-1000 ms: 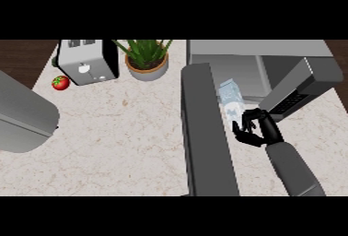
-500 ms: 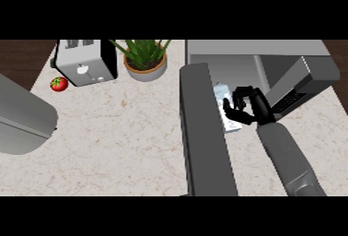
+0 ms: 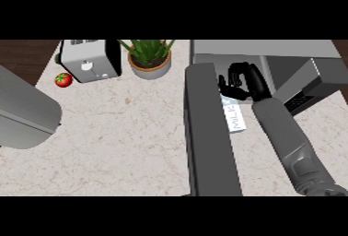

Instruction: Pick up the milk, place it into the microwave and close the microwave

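The white milk carton with grey "MILK" letters [image 3: 234,118] lies flat on its side, just right of the long dark grey microwave door [image 3: 211,133], which stands open and reaches far down toward the near edge of the view. The carton's far end is tucked under the black right hand [image 3: 242,84]. The near end sticks out toward the bottom of the view, beside the grey forearm [image 3: 289,143]. The carton's far end is at the front of the microwave's opening — how far inside it goes cannot be told.

The right hand is at the far end of the carton, in the mouth of the grey box-shaped microwave [image 3: 272,60]. Its fingers are curled, and they sit right by the carton's top, but whether they pinch the carton or only touch it cannot be told. The forearm runs from the hand down to the lower right corner.

The left hand does not show.

The counter is a pale speckled stone top [image 3: 122,133]. Left of the microwave stands a green spiky plant in a grey round pot [image 3: 148,59] with an orange-brown rim. Next to it is a shiny silver toaster [image 3: 88,60]. A small red tomato [image 3: 63,79] lies just left of the toaster. A big grey rounded thing [image 3: 24,115] fills the left edge — what it is cannot be told.
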`<state>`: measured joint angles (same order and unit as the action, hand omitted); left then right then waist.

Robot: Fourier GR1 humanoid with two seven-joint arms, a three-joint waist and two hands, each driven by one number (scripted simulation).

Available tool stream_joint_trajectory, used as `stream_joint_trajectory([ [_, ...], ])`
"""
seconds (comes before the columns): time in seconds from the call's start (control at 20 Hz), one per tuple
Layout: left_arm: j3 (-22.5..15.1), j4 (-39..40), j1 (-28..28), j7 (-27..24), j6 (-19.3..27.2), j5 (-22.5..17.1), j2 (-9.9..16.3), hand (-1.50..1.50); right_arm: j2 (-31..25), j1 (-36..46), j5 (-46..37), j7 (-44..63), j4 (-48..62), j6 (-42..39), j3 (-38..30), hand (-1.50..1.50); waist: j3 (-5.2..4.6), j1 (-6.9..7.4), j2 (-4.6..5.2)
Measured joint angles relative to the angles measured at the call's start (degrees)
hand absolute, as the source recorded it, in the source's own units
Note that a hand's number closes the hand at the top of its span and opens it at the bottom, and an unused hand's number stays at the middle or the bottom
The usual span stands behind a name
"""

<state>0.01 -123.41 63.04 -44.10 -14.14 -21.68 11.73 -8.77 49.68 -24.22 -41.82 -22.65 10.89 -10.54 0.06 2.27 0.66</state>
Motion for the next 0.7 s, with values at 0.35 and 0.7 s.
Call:
stream_joint_trajectory([
  [0.35, 1.5, 3.0, -4.7, 2.3, -0.7, -1.3, 1.3, -1.50, -0.8, 5.2, -1.6, 3.4, 7.2, 9.8, -1.8, 1.50, 0.04, 1.71, 0.99],
  [0.7, 1.9, 4.6, -9.0, 4.4, -0.2, -1.3, 2.0, -1.50, -2.0, 8.3, 0.4, 6.5, 10.4, 17.8, -5.9, -1.50, 0.14, 3.22, 1.99],
])
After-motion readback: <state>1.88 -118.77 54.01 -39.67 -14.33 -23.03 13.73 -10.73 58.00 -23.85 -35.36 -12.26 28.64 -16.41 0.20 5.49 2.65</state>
